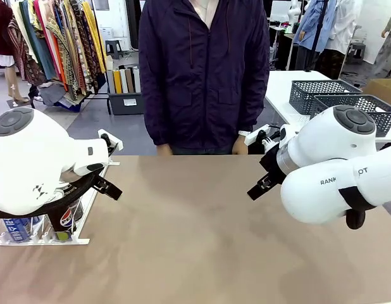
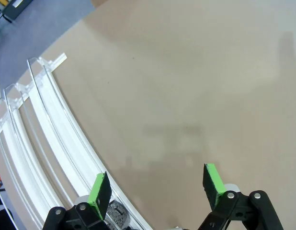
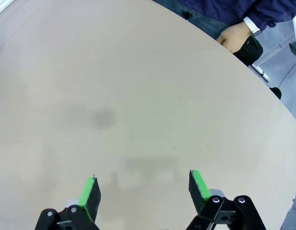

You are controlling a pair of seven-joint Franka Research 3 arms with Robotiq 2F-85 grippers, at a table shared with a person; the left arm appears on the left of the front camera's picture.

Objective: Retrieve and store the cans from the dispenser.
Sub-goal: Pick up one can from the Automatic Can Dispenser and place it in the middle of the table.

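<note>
The dispenser, a white sloping rack of thin rails, lies at the table's left edge, mostly hidden under my left arm. Two cans stand at its near end: a blue can and a black can with a Pepsi-style logo. In the left wrist view the dispenser's rails curve along the left side. My left gripper hangs open over bare table just beside them, holding nothing. My right gripper is open over the table's right part, with nothing between its green pads.
A person in a dark jacket stands at the far edge with a hand resting by the table rim. Two dark grey lattice baskets sit on a white table at the back right. The tan tabletop stretches between my arms.
</note>
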